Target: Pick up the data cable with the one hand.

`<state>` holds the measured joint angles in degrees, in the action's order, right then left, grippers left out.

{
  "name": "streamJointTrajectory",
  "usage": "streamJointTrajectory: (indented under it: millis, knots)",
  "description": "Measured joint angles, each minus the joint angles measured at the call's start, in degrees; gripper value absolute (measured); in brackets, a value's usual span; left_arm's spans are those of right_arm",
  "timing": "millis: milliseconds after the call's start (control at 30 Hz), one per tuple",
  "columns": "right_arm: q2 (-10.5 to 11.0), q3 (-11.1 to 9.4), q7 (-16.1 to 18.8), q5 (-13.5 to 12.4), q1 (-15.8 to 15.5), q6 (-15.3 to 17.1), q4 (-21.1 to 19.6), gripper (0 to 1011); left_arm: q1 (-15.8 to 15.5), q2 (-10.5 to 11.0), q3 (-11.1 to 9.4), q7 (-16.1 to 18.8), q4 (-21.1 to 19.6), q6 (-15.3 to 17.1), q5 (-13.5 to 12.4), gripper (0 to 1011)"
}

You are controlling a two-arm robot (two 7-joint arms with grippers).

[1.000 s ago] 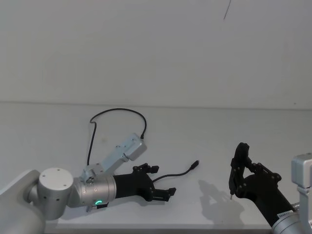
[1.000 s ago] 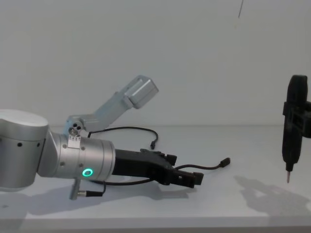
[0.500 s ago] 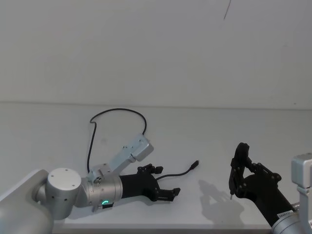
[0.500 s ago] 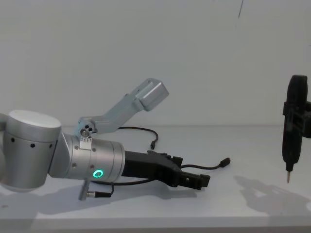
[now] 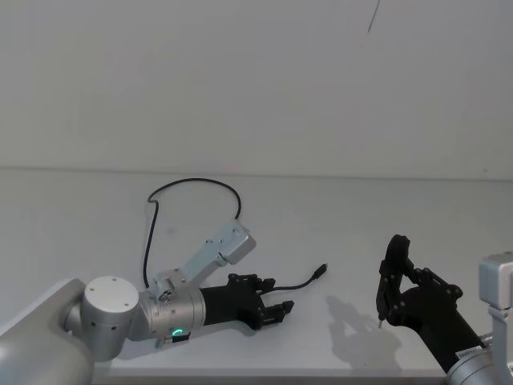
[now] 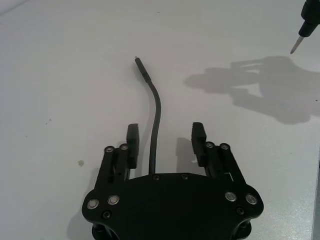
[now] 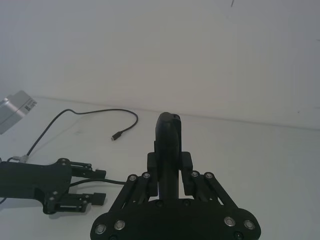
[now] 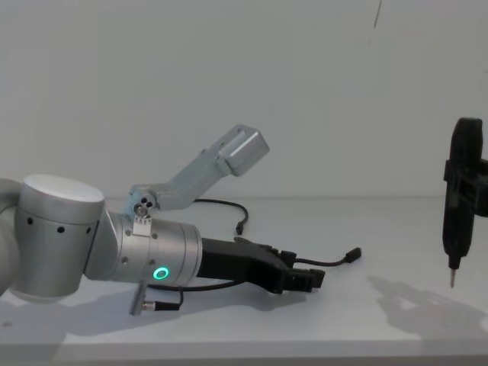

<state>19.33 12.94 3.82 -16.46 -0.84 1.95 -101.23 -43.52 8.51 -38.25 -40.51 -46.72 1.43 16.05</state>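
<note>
The left gripper (image 6: 165,132) sat low over the white table (image 5: 361,216); its fingers were apart, one on each side of the data cable (image 6: 155,105); the right gripper (image 7: 169,162) was closed on a black pen tool (image 8: 456,198), well apart.

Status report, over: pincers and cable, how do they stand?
Left pincer open, one finger each side of the cable, not gripped yet. Right pincer parked at right, shut on a pen tool. Nothing in the way.

Left gripper (image 6: 165,136) low, 2 fingers (image 6: 132,142) apart; right gripper (image 7: 170,162) higher, clamped.
</note>
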Motion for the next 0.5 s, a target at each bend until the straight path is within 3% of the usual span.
streamJointTrajectory:
  millis: [67, 500]
  knots:
    - [0.0, 0.0, 0.0, 0.0, 0.0, 0.0, 0.0, 269, -0.04, -0.09, 0.02, 0.06, 0.1, -0.01, -0.05, 550]
    - [0.0, 0.0, 0.0, 0.0, 0.0, 0.0, 0.0, 269, -0.12, -0.36, 0.09, 0.26, 0.47, -0.06, -0.2, 176]
